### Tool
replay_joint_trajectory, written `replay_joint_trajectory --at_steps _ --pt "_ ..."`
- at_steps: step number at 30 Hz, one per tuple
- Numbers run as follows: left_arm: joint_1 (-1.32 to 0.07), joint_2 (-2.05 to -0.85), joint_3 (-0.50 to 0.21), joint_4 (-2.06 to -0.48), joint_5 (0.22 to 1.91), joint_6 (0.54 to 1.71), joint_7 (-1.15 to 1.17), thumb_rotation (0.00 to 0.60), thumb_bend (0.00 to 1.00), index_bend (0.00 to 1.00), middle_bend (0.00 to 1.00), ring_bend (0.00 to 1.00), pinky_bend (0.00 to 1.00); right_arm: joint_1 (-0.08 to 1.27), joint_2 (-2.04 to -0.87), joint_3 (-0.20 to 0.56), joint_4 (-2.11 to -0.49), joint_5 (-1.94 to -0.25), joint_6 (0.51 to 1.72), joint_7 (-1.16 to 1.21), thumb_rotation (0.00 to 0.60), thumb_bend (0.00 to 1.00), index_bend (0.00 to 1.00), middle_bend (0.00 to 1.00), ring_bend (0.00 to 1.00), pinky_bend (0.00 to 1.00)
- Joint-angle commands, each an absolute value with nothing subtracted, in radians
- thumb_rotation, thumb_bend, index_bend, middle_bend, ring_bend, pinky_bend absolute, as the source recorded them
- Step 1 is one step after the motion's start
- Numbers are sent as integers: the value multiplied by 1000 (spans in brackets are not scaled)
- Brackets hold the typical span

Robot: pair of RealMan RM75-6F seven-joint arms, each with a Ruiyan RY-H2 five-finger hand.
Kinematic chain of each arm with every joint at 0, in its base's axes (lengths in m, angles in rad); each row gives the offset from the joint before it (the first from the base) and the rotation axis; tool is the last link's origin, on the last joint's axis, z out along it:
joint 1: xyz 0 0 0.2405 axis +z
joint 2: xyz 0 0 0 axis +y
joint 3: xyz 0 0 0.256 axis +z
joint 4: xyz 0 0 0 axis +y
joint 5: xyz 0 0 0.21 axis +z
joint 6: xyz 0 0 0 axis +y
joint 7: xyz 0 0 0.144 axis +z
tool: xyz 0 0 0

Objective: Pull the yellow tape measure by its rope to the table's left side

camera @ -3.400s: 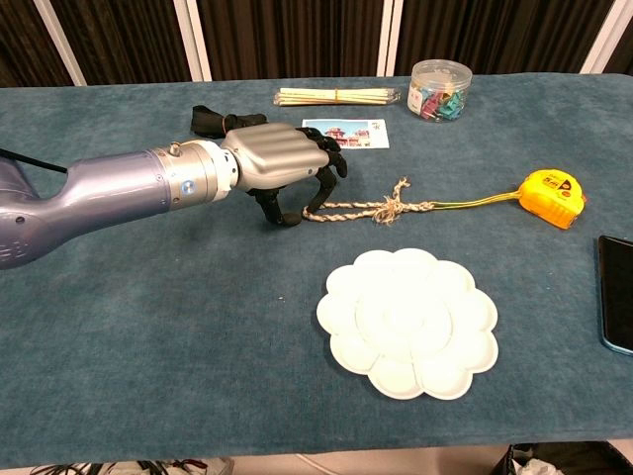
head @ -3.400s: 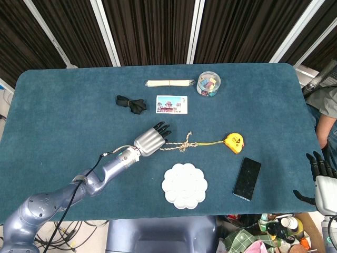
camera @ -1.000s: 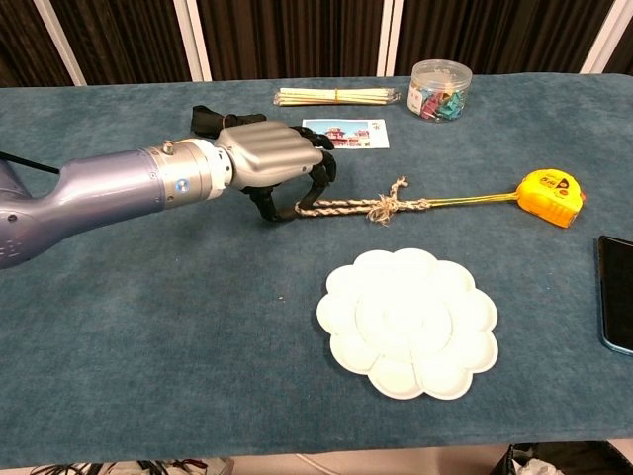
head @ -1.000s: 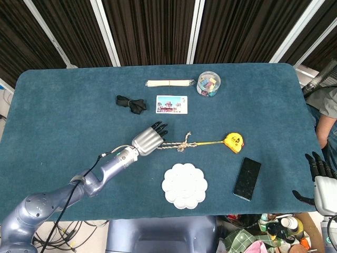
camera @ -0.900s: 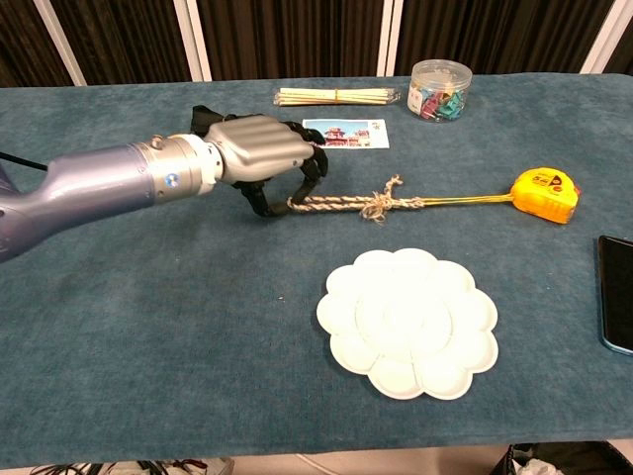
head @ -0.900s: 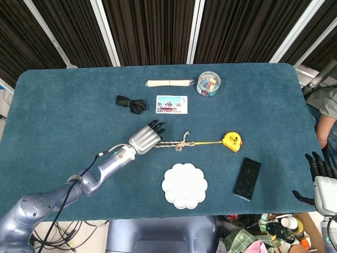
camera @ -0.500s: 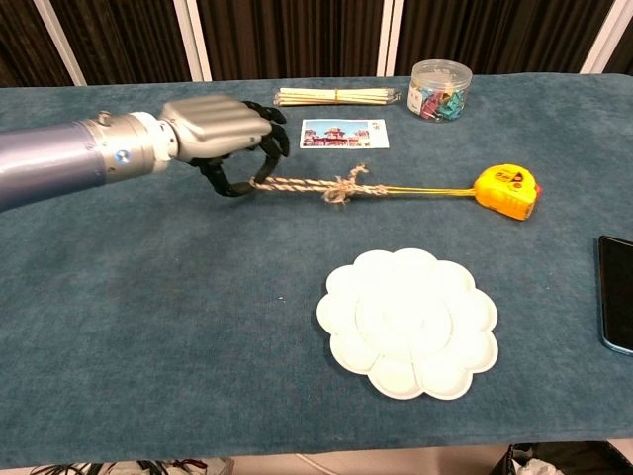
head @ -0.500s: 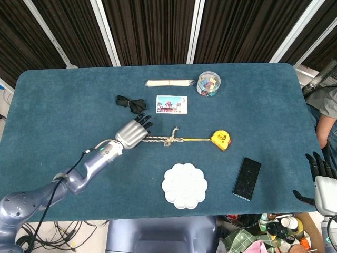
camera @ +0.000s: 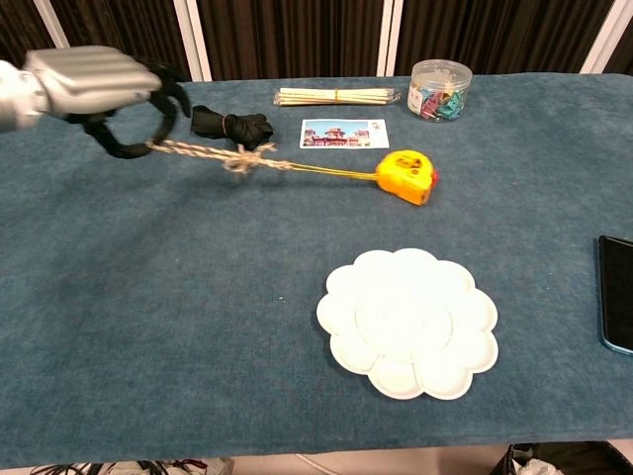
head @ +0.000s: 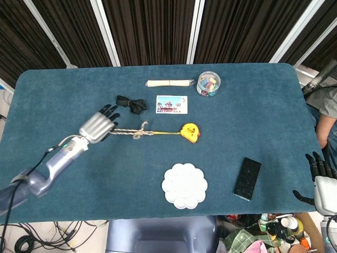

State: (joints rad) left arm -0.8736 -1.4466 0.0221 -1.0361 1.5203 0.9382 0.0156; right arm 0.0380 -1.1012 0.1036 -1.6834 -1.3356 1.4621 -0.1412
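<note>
Dragging leftward, the left robot hand (head: 97, 126) clamps the rope (head: 129, 132); the yellow tape measure (head: 190, 133) has trailed from the tabletop's (head: 253, 105) right half to mid-table, progress, not finished.

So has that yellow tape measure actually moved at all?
Yes. The yellow tape measure has slid left: before it lay right of the white palette, now just below the postcard.

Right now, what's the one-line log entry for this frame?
phase: pulling | left hand: holds rope | tape measure: mid-table, by postcard | right hand: idle off table edge
</note>
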Motion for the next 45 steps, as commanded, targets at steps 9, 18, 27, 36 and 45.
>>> replay_joint_trajectory --at_steps 9,18,27,36,45 --pt "-670 -1276 64 -1169 1481 1124 -21 600 465 654 221 0 103 40 -1103 104 -1685 -1330 1457 -145 600 42 0 0 102 174" --pt "-546 -1239 101 -1107 1472 1192 -75 600 465 654 221 0 103 40 -1102 105 -1686 -1327 1456 -145 600 41 0 0 102 174" --pt "-445 -1198 117 -1051 1479 1274 -98 600 465 654 220 0 103 39 -1105 104 -1686 -1326 1458 -153 600 42 0 0 102 175" --pt "-332 -1166 136 -989 1469 1338 -52 600 465 653 217 0 103 39 -1106 105 -1685 -1325 1460 -156 600 41 0 0 102 174" --pt "-326 -1183 110 -964 1475 1317 -124 600 465 651 215 0 100 39 -1107 105 -1686 -1323 1460 -158 600 41 0 0 102 174"
